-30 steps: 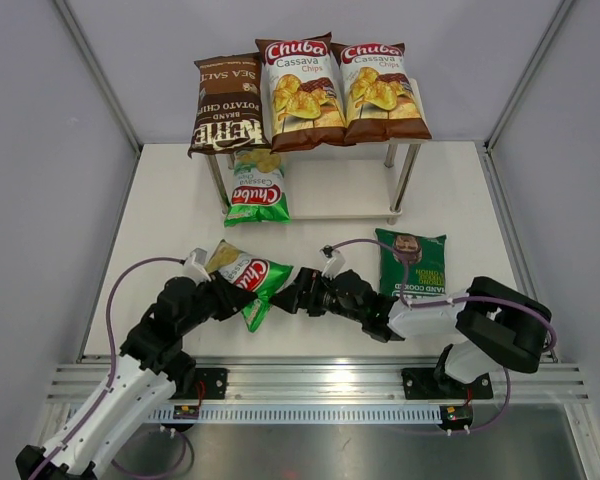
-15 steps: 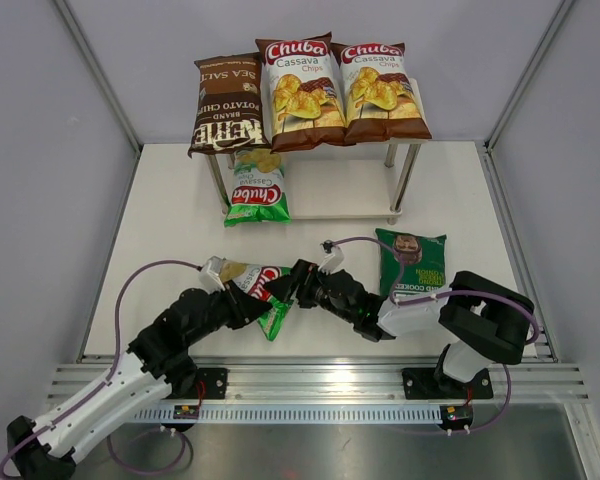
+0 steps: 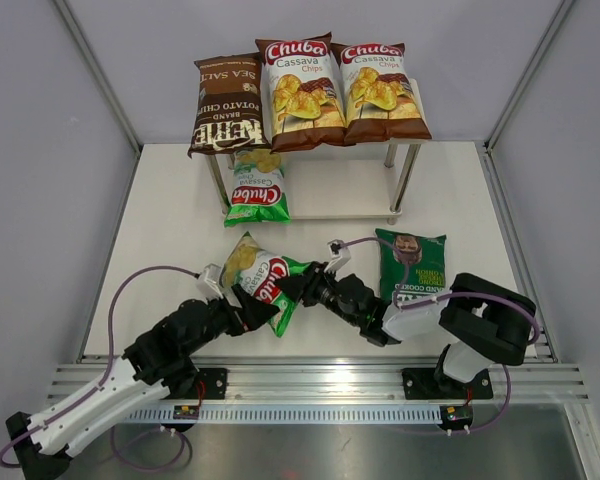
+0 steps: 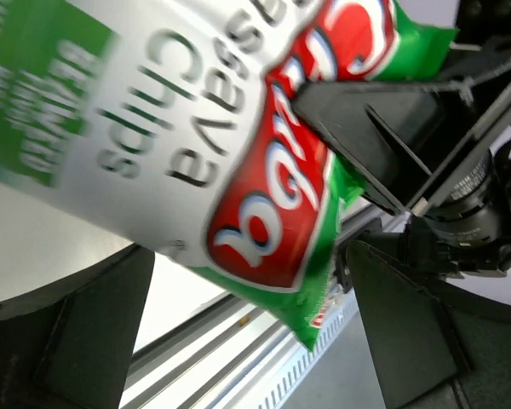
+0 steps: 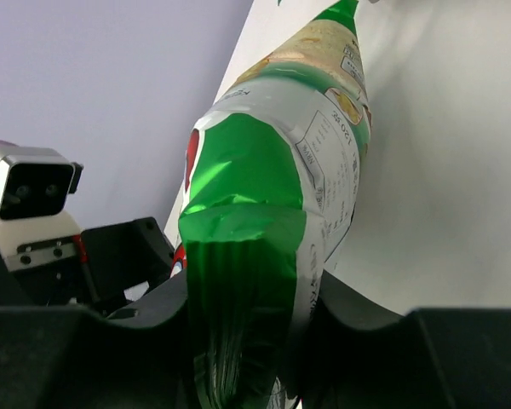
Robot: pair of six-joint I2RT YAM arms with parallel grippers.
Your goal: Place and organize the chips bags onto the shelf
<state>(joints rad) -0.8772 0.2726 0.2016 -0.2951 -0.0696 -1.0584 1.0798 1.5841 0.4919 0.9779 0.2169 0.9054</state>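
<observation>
The light green Chuba bag (image 3: 260,280) is near the front of the desk (image 3: 170,220), between both hands. The right hand (image 3: 303,287) has closed its fingers on the bag's green end seam. The left hand (image 3: 243,305) is spread wide on either side of the bag, not gripping it. Further back, the shelf (image 3: 340,185) carries three bags (image 3: 300,90) on top.
</observation>
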